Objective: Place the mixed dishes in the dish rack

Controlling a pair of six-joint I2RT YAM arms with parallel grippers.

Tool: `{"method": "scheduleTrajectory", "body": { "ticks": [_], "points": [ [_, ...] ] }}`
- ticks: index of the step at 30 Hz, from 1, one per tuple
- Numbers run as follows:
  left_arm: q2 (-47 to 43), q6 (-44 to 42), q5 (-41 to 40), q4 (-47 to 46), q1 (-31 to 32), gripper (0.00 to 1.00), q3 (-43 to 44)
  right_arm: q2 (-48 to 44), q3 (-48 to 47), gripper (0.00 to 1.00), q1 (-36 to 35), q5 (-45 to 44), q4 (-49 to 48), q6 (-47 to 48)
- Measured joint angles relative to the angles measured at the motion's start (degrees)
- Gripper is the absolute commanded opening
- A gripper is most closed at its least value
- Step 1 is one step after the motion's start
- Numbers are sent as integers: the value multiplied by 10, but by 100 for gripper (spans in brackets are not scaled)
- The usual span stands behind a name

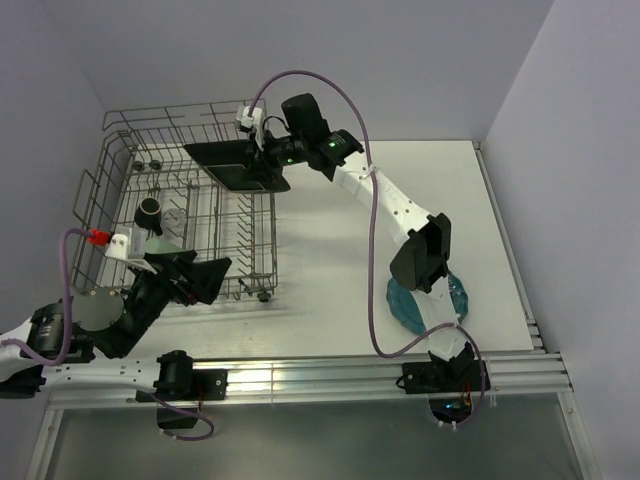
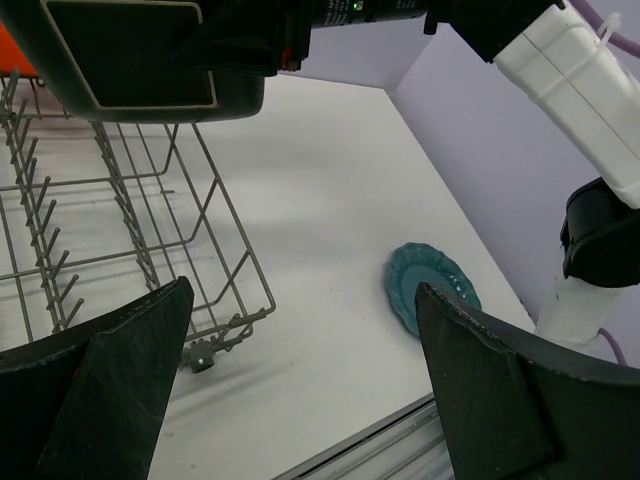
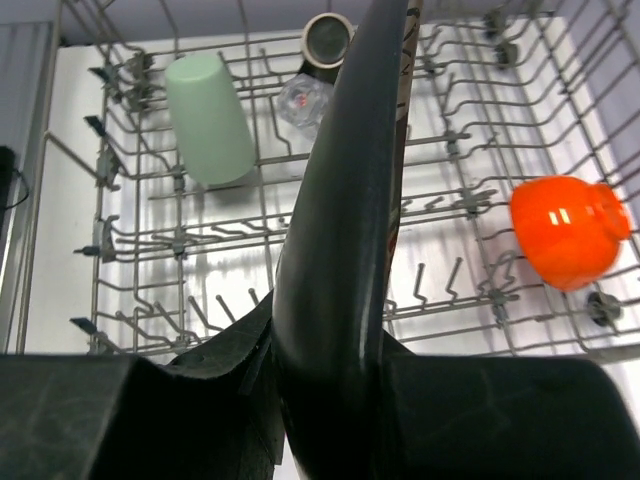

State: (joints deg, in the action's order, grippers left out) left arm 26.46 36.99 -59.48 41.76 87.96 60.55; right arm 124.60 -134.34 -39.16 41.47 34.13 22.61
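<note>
My right gripper (image 1: pixel 266 158) is shut on the black square plate (image 1: pixel 235 165) and holds it above the back of the dish rack (image 1: pixel 118 160). In the right wrist view the plate (image 3: pixel 345 220) stands edge-on between the fingers, over the rack's tines (image 3: pixel 440 280). Inside the rack lie the pale green cup (image 3: pixel 208 118), the clear glass (image 3: pixel 303 100), the dark mug (image 3: pixel 327 38) and the orange bowl (image 3: pixel 568 230). The teal scalloped plate (image 2: pixel 430 285) lies flat on the table to the right, partly hidden by the right arm in the top view. My left gripper (image 1: pixel 195 272) hangs open and empty at the rack's near right corner.
The rack's wheel (image 2: pixel 198 355) and front corner sit just ahead of the left gripper (image 2: pixel 300 390). The right arm's forearm (image 1: pixel 395 205) crosses the table from the teal plate (image 1: pixel 405 305) towards the rack. Purple walls close in at the left, back and right.
</note>
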Motion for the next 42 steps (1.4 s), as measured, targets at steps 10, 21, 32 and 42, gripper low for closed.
{"method": "scheduleTrajectory", "body": {
  "ticks": [10,21,32,42],
  "points": [
    [-7,-45,-3,-56,0,99,-55,40,-31,0,5,50,-4,9],
    [-17,-45,1,-65,0,99,-55,89,-55,0,-38,-25,-16,26],
    [-32,-43,1,-66,0,99,-57,89,-56,0,-51,-57,2,64],
    [-31,-30,1,-60,0,99,-59,89,-56,0,-53,-63,13,101]
  ]
}}
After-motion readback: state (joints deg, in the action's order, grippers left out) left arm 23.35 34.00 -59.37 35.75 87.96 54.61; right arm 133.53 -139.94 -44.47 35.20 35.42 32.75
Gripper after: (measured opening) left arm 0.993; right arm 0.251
